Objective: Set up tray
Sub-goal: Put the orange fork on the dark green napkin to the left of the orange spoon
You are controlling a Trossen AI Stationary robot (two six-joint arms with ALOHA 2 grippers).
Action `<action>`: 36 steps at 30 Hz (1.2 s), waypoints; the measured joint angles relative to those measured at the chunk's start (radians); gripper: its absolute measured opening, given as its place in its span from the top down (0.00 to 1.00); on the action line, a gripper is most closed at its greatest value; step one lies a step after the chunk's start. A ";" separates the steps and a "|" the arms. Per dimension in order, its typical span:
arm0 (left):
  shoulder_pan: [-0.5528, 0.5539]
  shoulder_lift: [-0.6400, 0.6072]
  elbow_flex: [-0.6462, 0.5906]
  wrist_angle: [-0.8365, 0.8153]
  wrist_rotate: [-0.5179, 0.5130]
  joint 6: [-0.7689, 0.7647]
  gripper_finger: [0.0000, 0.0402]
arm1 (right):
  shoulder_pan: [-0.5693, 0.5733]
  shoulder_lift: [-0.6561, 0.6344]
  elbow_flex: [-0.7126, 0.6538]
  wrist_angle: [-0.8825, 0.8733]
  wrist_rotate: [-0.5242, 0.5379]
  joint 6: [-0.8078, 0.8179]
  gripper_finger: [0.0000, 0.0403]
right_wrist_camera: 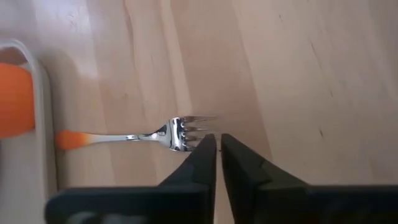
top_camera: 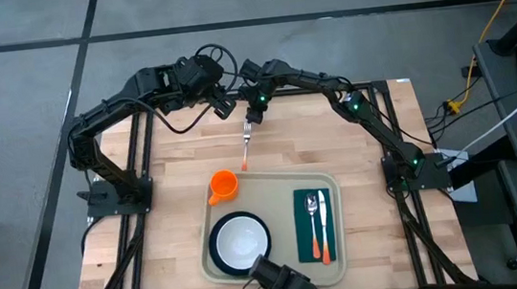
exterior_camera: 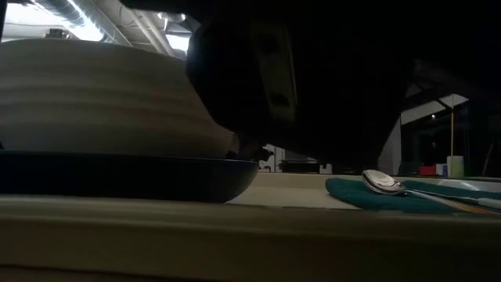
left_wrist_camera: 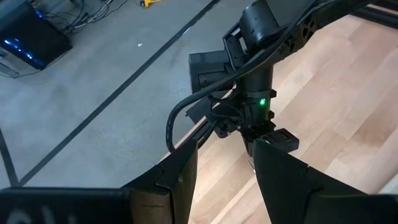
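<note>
The beige tray (top_camera: 275,210) lies at the table's near middle. It holds a dark plate with a white bowl (top_camera: 241,241) and a green napkin (top_camera: 313,225) with a spoon and a knife on it. An orange cup (top_camera: 222,185) stands at the tray's far left corner. A fork (top_camera: 246,146) with an orange handle lies on the wood beyond the tray, tines toward the far edge. My right gripper (right_wrist_camera: 217,142) is shut right at the tines (right_wrist_camera: 183,132). My left gripper (left_wrist_camera: 225,180) is open, hovering near the far edge (top_camera: 223,108) beside the right wrist. My right gripper comes from above, its shut fingertips (right_wrist_camera: 205,152) right beside the fork's tine end (right_wrist_camera: 186,127). The fork lies flat on the table with its handle (right_wrist_camera: 74,139) toward the tray. I cannot tell whether the fingers touch the tines.
Bare wood lies left and right of the fork and on both sides of the tray. The arms' frames stand along the table's left and right edges. In the low view the plate and bowl (exterior_camera: 109,117) fill the left, and the napkin and spoon (exterior_camera: 383,184) show at right.
</note>
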 joint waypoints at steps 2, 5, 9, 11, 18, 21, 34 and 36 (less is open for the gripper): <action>0.000 0.000 0.000 0.000 0.001 0.000 0.63 | 0.000 0.000 0.003 0.001 -0.008 0.000 0.94; 0.000 0.000 0.000 0.000 0.002 0.000 0.63 | 0.000 0.000 0.003 0.002 -0.010 0.001 0.96; 0.000 0.000 0.000 -0.002 0.005 0.000 0.63 | 0.000 0.000 0.003 0.003 -0.011 0.002 0.97; 0.000 0.000 0.000 -0.019 0.023 -0.002 0.63 | 0.000 0.000 0.003 0.002 -0.010 0.002 0.97; 0.040 0.030 0.001 -0.146 0.057 -0.065 0.63 | -0.001 0.000 0.003 0.003 -0.001 0.047 0.92; 0.060 0.031 0.001 -0.153 0.068 -0.065 0.63 | -0.002 0.000 0.003 0.001 0.014 0.052 0.87; 0.070 0.030 0.001 -0.146 0.063 -0.067 0.63 | 0.022 0.000 0.004 -0.019 0.035 0.073 0.64; 0.070 0.030 0.001 -0.146 0.064 -0.069 0.63 | 0.024 0.000 0.004 -0.020 0.040 0.074 0.63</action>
